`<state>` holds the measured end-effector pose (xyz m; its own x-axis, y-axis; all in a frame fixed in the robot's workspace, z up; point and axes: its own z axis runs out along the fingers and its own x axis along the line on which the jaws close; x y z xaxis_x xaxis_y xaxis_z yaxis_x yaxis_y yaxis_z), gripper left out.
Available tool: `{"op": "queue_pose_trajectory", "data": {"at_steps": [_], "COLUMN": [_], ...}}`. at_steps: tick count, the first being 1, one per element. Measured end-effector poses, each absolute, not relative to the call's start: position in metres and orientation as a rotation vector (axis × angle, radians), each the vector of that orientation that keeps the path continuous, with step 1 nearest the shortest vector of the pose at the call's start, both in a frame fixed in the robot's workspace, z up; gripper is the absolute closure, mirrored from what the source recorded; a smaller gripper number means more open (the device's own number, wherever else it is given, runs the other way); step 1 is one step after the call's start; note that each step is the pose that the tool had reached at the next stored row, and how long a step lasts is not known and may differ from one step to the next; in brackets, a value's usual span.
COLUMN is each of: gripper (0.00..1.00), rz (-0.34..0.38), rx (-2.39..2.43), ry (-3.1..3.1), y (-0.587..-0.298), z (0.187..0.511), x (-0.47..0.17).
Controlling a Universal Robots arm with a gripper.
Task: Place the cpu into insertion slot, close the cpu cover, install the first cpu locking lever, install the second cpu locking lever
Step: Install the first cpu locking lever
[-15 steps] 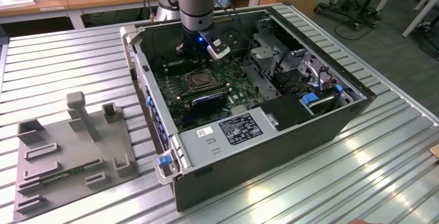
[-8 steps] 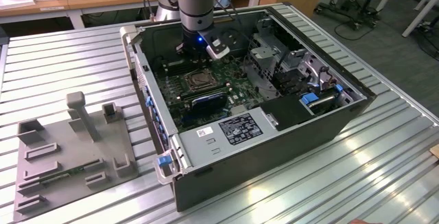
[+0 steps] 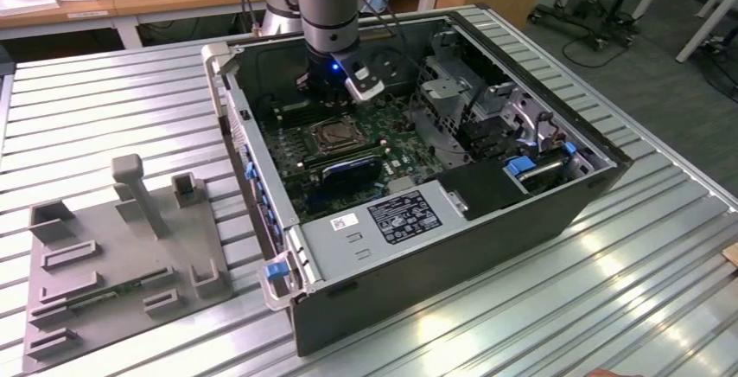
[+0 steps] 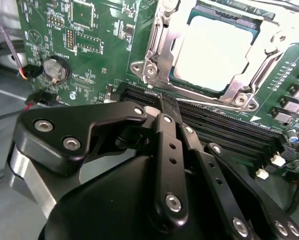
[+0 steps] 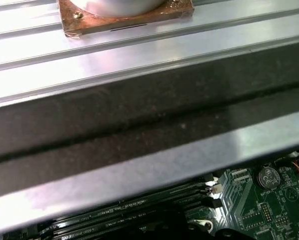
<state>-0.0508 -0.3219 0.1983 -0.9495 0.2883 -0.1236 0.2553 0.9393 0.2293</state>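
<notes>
The cpu (image 4: 214,50) lies just beyond the pincer (image 4: 164,105), apart

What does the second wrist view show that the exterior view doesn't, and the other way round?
Second wrist view: the pale silvery square cpu seated under the silver metal frame cover, plus a round coin battery. Exterior view: the open black computer case and a grey fixture board on the slatted metal table. Shared: the green motherboard and the black gripper.
</notes>
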Motion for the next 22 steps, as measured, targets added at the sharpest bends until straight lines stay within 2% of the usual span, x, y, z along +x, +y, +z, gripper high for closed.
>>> {"op": "queue_pose_trajectory", "data": {"at_steps": [22], "gripper": [0.89], "rz": [0.282], "rx": [0.481], "ry": [2.925], "y": [-0.3219], "z": [0.1954], "x": [-0.0508]}}
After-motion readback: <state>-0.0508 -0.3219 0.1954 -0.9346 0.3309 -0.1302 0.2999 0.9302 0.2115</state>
